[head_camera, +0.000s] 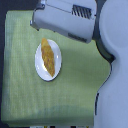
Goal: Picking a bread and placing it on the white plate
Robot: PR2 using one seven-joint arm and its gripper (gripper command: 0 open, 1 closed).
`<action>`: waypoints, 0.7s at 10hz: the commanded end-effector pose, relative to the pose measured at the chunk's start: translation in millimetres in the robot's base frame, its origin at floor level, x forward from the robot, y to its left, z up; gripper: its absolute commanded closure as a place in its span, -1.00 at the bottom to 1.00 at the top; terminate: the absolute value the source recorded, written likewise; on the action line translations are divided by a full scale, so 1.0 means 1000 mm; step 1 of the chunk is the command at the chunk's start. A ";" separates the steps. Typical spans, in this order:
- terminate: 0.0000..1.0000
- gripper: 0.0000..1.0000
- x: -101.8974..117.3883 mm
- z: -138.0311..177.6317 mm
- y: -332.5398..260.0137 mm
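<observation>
Already on the white plate (39,66): the bread (48,56), a golden-orange oval with tapered ends, lying lengthwise across the dish from upper left to lower right, its upper tip poking out over the rim. Set on a pale green cloth (75,80) covering the tabletop, toward the exterior view's left of centre, with open cloth on every side of the dish. Above the plate, at the far edge of the scene, a bulky light grey section of the robot arm (60,17), with a small dark vented grille on its upper face, tilted slightly down toward the exterior view's right. Apart from the bread and plate, not touching either. To the exterior view's right, a large rounded white robot body (115,55) filling that side from top to bottom, throwing a soft shadow onto the cloth beside it. No fingertips visible past the grey casing, so cannot tell whether the hand is released or clenched; nothing seen grasped. Dark strip along the near edge of the cloth, too blurred to make out.
</observation>
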 end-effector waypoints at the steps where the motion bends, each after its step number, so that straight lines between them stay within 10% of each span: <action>1: -1.00 -1.00 -0.007 0.014 -0.096; 7: -1.00 -1.00 -0.031 0.015 -0.246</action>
